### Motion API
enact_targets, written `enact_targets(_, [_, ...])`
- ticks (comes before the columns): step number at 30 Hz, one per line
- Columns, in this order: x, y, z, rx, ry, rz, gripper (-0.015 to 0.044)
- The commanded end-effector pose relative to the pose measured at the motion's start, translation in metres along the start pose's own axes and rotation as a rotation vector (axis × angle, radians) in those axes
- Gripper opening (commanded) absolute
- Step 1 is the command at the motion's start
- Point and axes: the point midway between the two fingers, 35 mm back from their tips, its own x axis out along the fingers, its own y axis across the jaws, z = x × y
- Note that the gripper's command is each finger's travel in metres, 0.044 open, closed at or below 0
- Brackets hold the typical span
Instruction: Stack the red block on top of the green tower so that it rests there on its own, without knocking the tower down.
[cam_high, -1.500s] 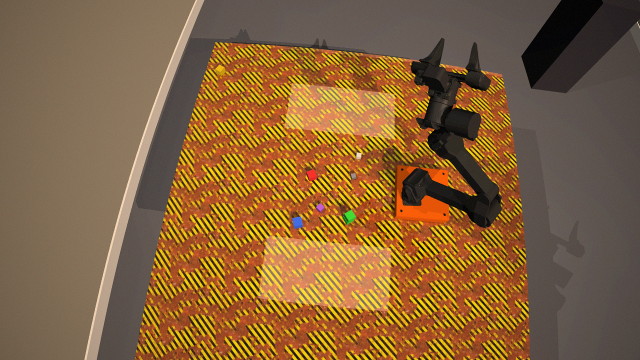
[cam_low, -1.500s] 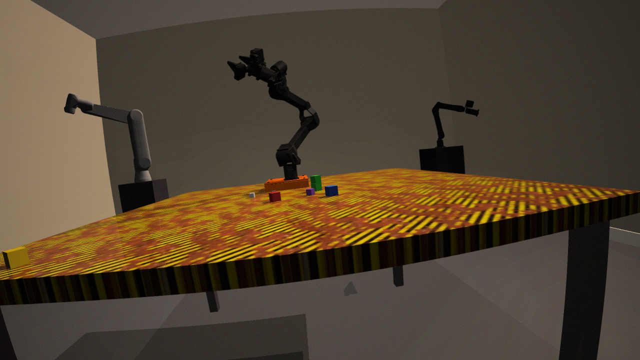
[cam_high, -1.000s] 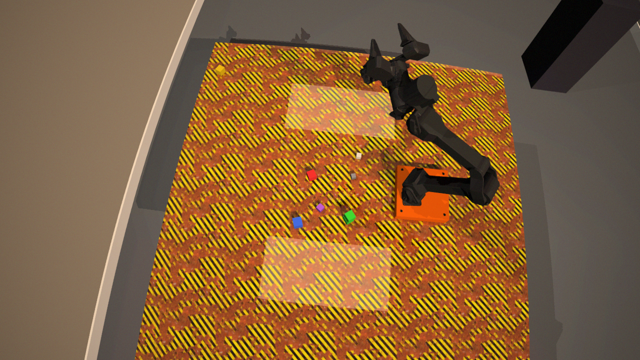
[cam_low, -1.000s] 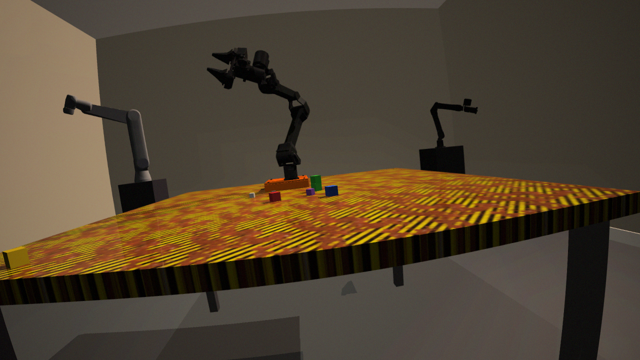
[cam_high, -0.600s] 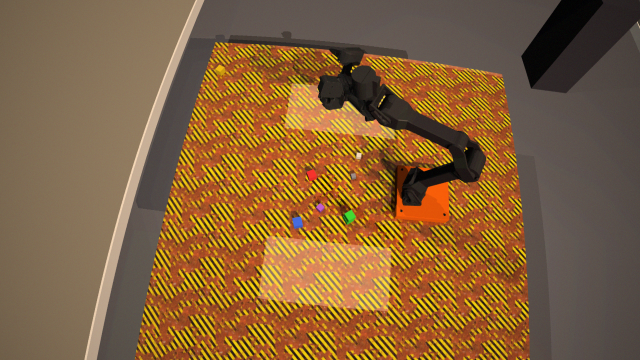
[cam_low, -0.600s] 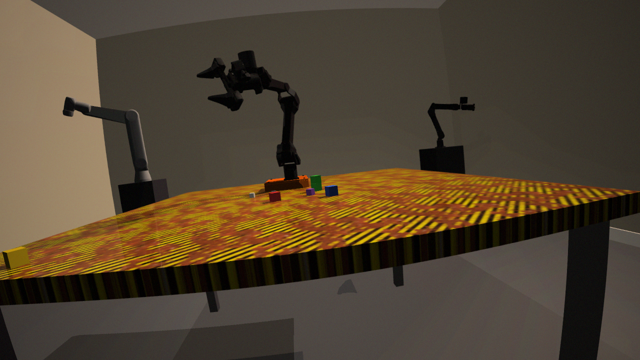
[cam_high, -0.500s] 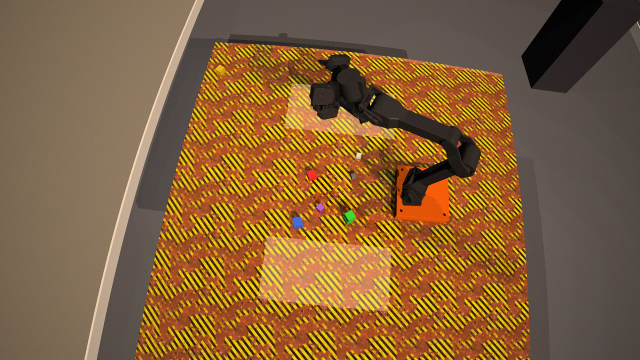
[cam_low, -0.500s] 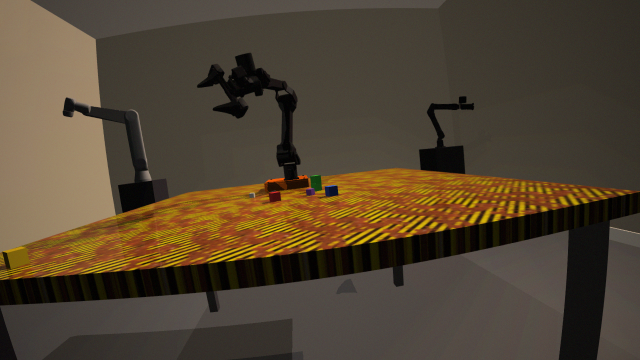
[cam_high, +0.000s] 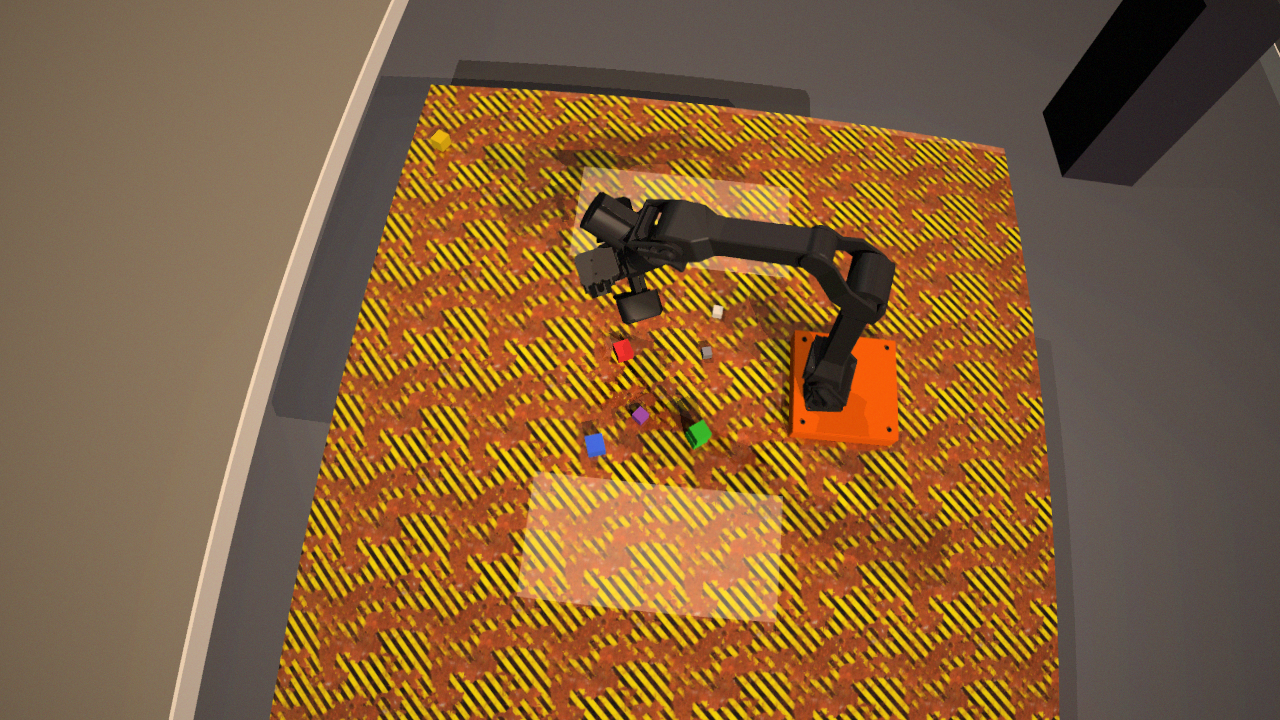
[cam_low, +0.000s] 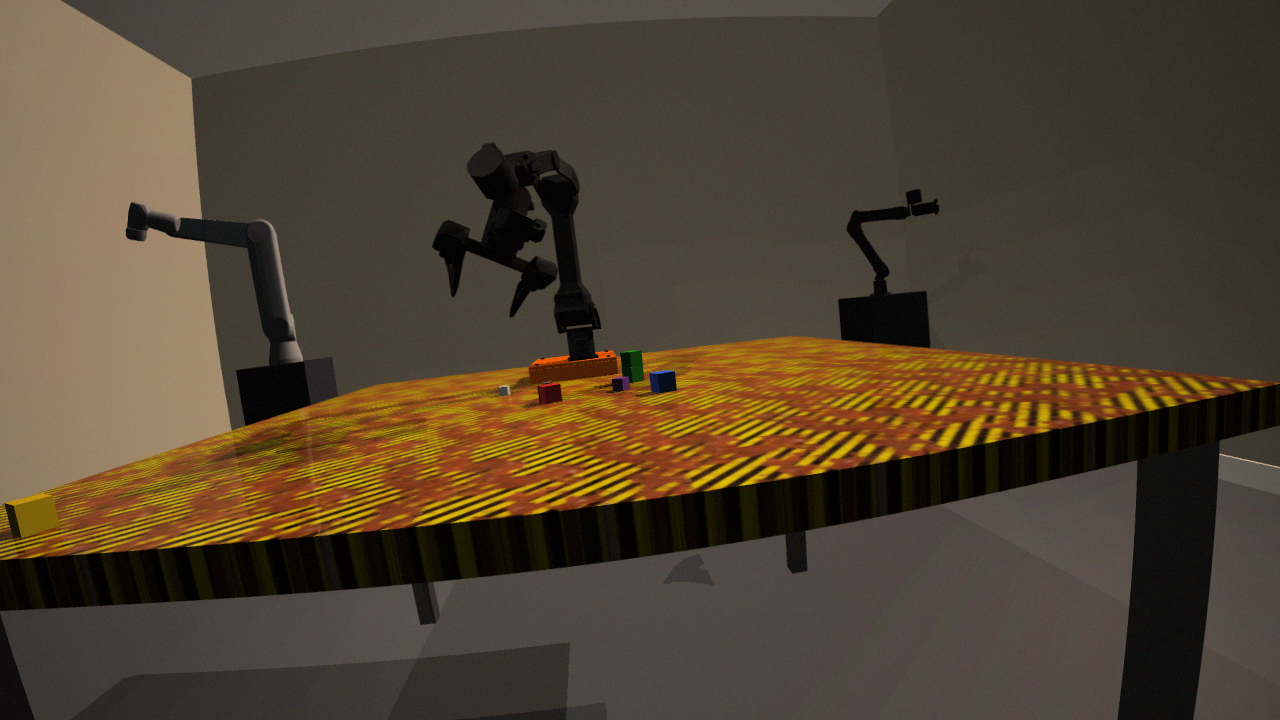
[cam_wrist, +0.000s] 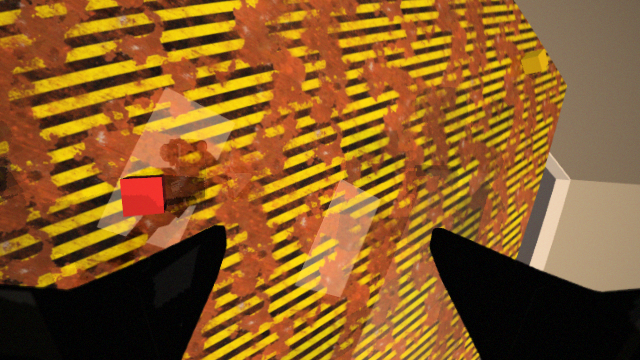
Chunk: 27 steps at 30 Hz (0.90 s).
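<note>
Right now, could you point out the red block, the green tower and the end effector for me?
red block (cam_wrist: 142, 196): wrist view, middle of its top face.
green tower (cam_low: 631, 365): exterior view, middle of its near side.
end effector (cam_low: 486, 300): exterior view, the gap midway between its two spread fingertips, open and holding nothing.

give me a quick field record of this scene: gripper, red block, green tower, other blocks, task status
gripper: gripper open, holding nothing, raised well above the table
red block: red block on the table, apart from the fingers; left of the gap in the wrist view
green tower: green tower upright near the orange base, nothing on top
other blocks: blue block, purple block, white block, grey block, yellow block near the table corner
task status: red block not yet grasped
</note>
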Motion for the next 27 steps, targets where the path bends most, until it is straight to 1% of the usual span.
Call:
enact_targets(1, [0.016,0.035,0.001,0.004,0.069,0.171,0.044])
enact_targets(5, [0.028,0.072,-0.002,0.009,0.163,0.343,0.044])
enact_targets(9, [0.031,0.096,0.003,0.015,0.224,0.438,0.044])
enact_targets(16, [0.036,0.099,0.002,0.015,0.227,0.442,0.044])
enact_targets(23, [0.068,0.113,-0.008,0.015,0.227,0.442,0.044])
enact_targets(27, [0.07,0.113,-0.007,0.015,0.227,0.442,0.044])
